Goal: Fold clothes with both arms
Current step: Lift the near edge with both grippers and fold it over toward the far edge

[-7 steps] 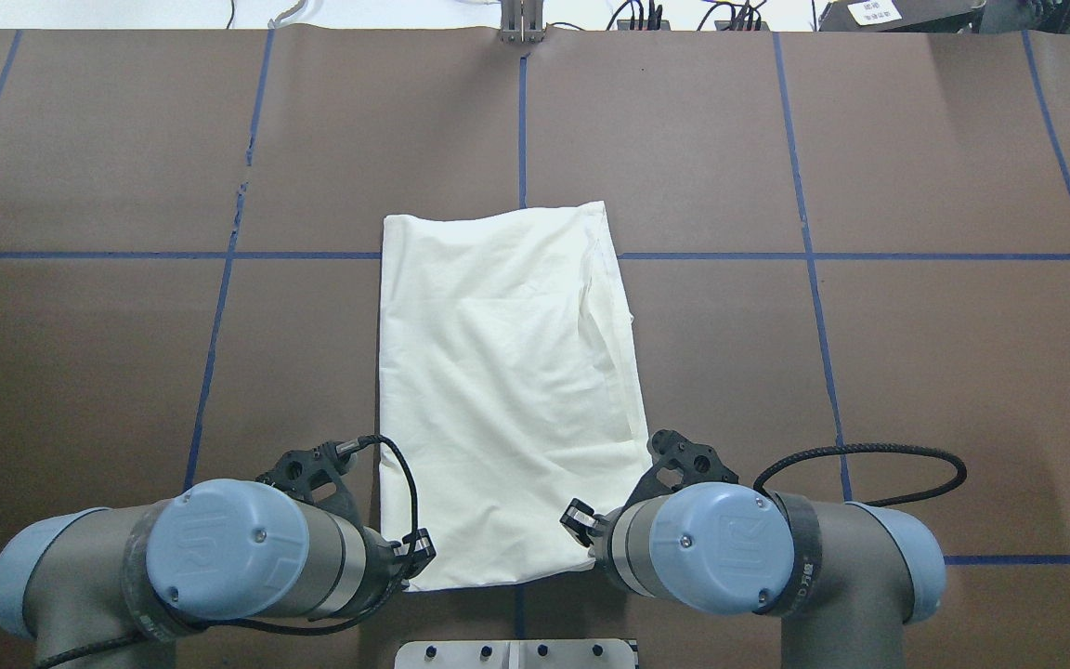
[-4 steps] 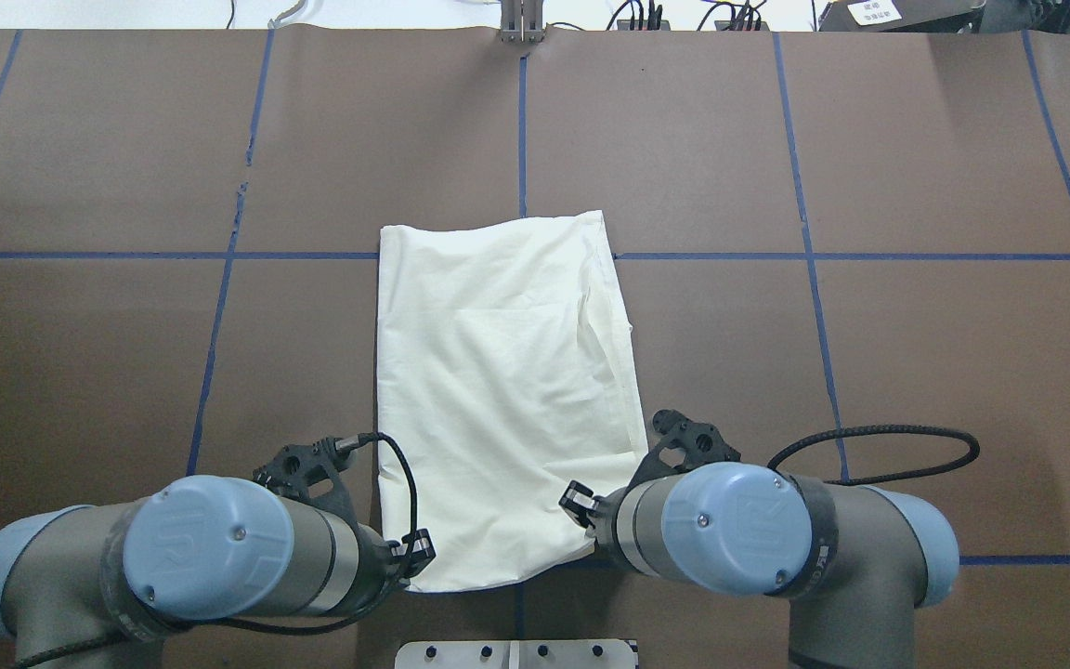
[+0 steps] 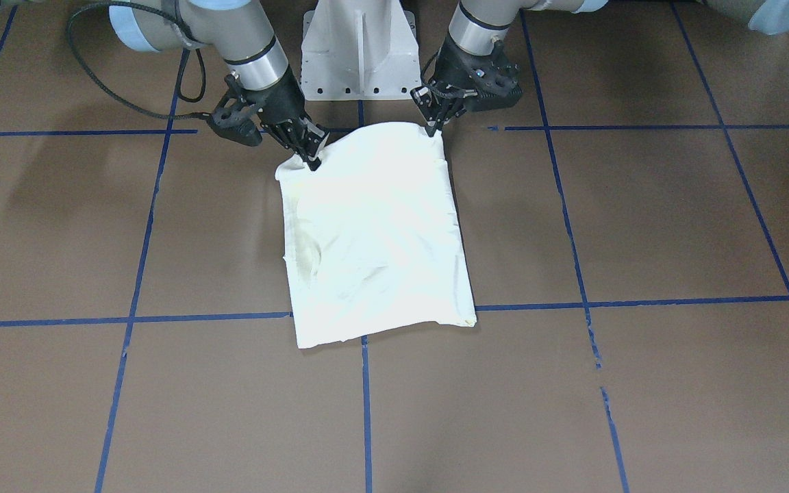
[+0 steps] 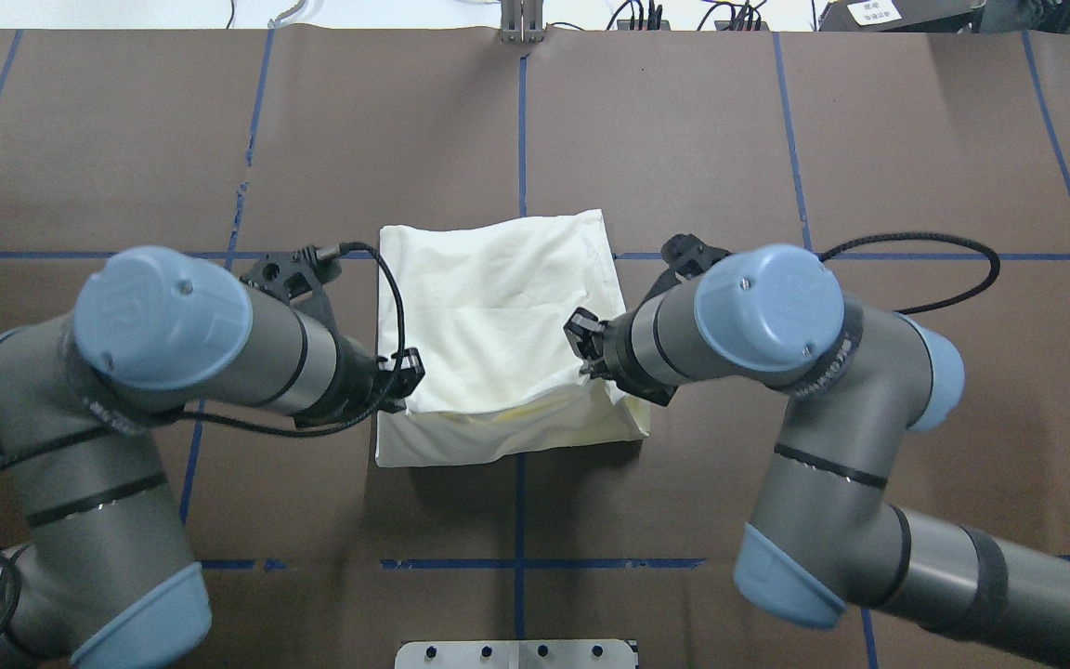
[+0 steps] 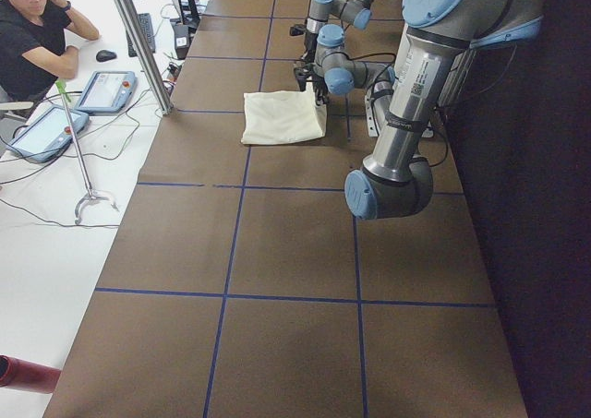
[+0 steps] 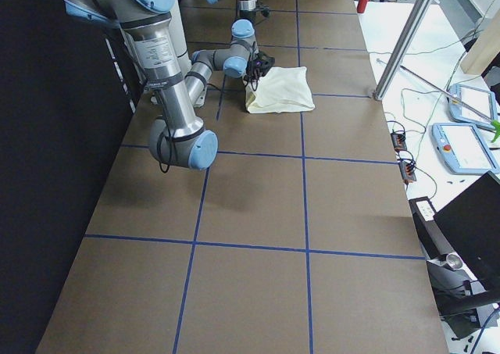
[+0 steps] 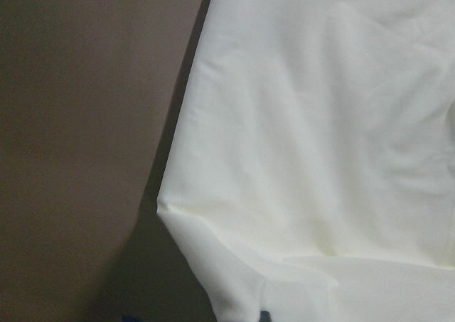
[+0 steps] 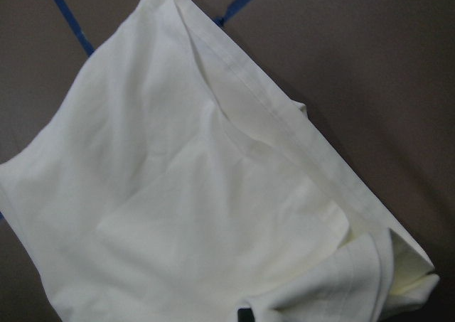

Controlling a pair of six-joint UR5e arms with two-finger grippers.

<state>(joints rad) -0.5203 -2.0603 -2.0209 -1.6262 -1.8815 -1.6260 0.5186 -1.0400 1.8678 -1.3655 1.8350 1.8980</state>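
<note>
Straight out from the white pedestal base (image 3: 359,48), on the brown table (image 3: 641,205), lies the cream-white shirt (image 3: 374,233), plain side up and folded into a narrow rectangle running away from the base. The edge nearest the base is held up off the table by its two corners. The left gripper (image 3: 435,127) has its fingers pressed together on the corner at the base's left side. The right gripper (image 3: 312,156) is pinched on the corner at the base's right side, a touch farther out from the base. From the overhead camera, the raised edge hangs over the body of the shirt (image 4: 489,297), and a doubled band of cloth bulges below it on the side towards the base. The left arm (image 4: 163,325) and right arm (image 4: 767,316) lean in from either flank. The far end of the shirt rests flat where two blue tape lines (image 3: 641,301) cross, well out from the base. The right wrist camera looks down on a stitched hem (image 8: 284,116) running along the cloth, and the left one sees wrinkled fabric beside bare table. Off beyond the table's far side from the base, an operator (image 5: 32,30) in black sits watching.
</note>
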